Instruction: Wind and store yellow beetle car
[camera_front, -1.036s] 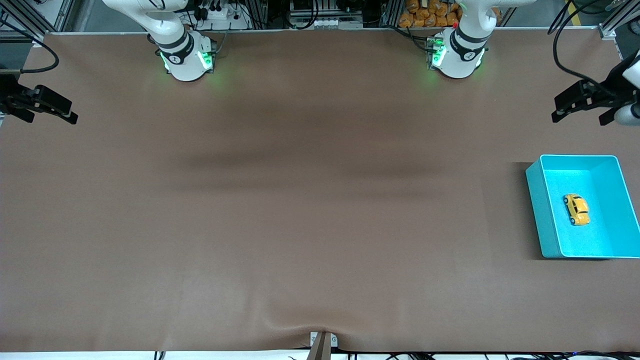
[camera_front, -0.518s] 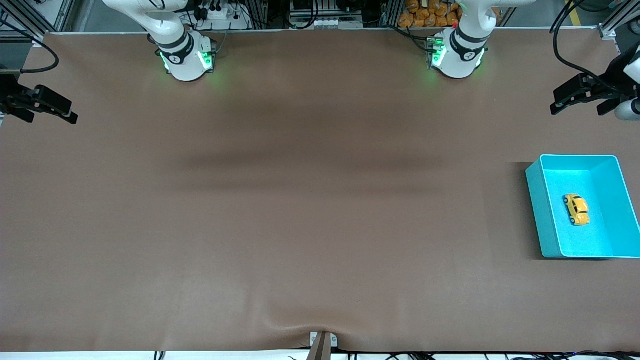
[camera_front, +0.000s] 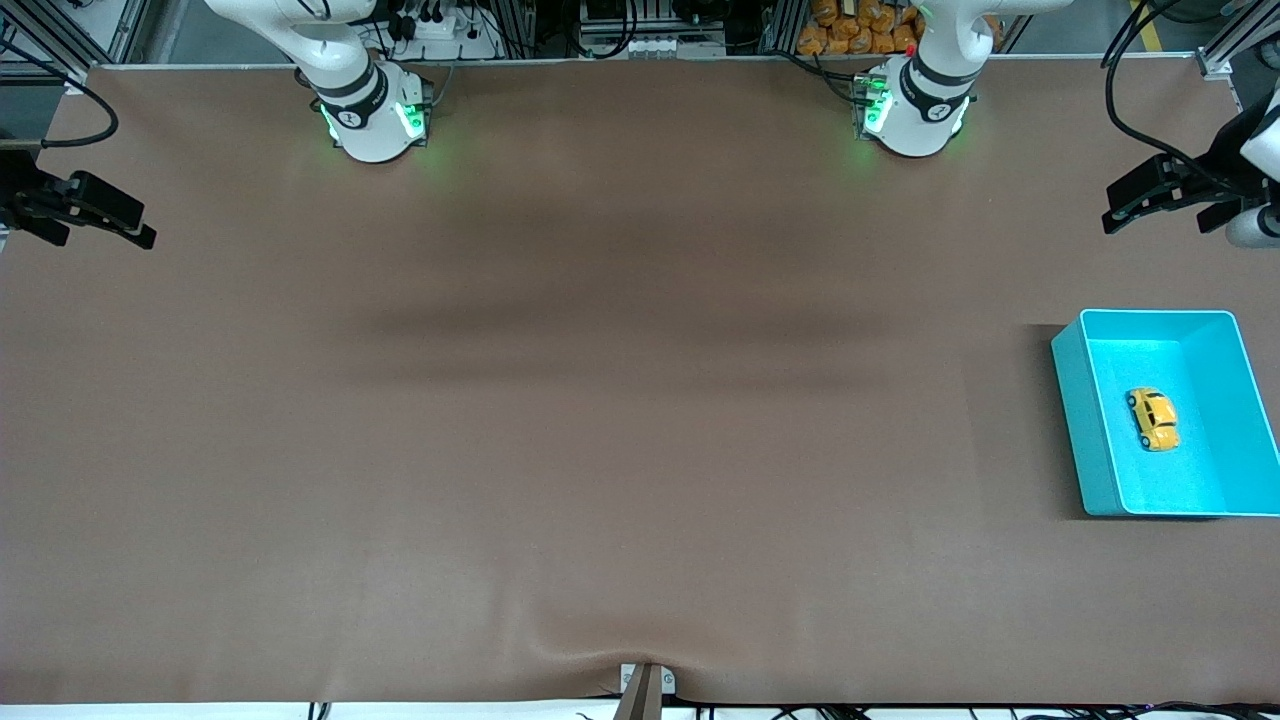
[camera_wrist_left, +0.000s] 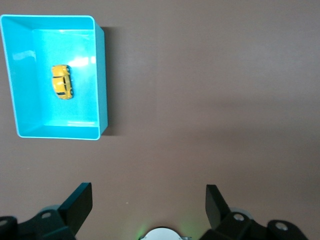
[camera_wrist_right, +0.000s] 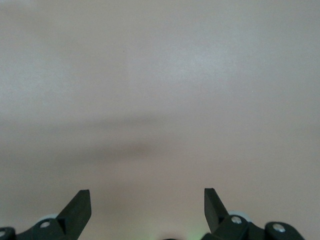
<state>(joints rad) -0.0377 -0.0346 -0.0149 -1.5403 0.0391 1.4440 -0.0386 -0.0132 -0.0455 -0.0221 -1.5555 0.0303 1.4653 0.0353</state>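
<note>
The yellow beetle car lies inside the turquoise bin at the left arm's end of the table; both also show in the left wrist view, the car in the bin. My left gripper is open and empty, high above the table at that same end, not over the bin. My right gripper is open and empty, raised at the right arm's end of the table. In the wrist views each gripper's own fingers stand wide apart: left, right.
The brown table cover is bare apart from the bin. A small clamp sits at the table edge nearest the front camera. The arms' bases stand along the edge farthest from that camera.
My left gripper has barely moved. The right arm, the car and the bin have not moved.
</note>
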